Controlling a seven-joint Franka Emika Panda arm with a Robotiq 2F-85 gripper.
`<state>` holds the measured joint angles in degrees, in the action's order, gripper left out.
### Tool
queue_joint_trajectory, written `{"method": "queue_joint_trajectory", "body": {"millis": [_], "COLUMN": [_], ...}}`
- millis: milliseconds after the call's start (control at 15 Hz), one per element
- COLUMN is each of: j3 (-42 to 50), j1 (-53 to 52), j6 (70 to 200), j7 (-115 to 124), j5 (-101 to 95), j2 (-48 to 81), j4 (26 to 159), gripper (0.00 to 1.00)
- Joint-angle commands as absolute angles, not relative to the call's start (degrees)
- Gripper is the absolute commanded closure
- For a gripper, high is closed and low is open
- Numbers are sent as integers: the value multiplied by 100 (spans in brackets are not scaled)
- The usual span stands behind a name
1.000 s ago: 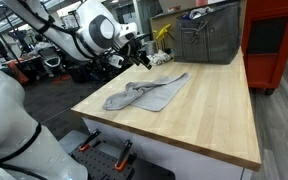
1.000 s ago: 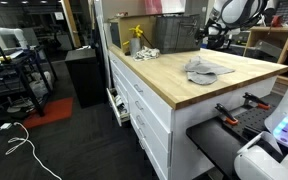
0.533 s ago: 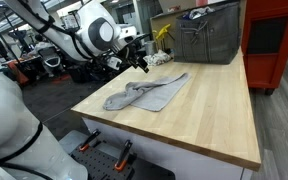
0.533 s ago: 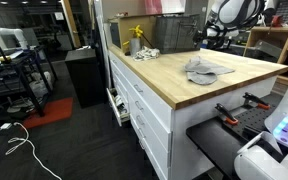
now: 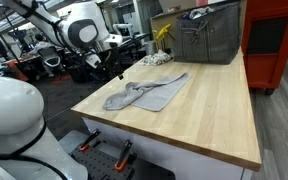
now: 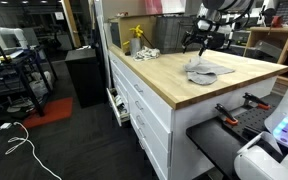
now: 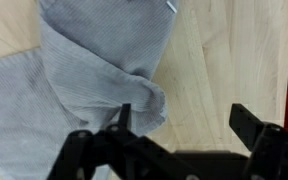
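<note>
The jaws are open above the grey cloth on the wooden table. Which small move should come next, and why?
Probably lower the gripper straight down toward the raised fold of the grey cloth. The jaws stand open and hold nothing, and the wrist view shows the fold just below them, so it seems the easiest part to pinch.

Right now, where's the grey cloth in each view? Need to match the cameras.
Exterior view: grey cloth lies crumpled left of centre, on the table's left part.
Exterior view: grey cloth sits right of centre, in the upper half, small.
Wrist view: grey cloth fills the left and centre.
Shared landmark: the wooden tabletop under it, seen in all three.
</note>
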<state>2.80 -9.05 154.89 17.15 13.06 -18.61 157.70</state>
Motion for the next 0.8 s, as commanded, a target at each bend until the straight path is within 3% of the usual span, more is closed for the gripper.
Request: {"method": "queue_joint_trajectory", "body": {"millis": [0,733], "j3": [155,-799], "j1": [-266,-1], "j6": [14619,13822], "j7": [1764,2533], "j5": [1134,551], "j2": [-2271,-1594], "j4": [15572,14385], "gripper": [0,0]}}
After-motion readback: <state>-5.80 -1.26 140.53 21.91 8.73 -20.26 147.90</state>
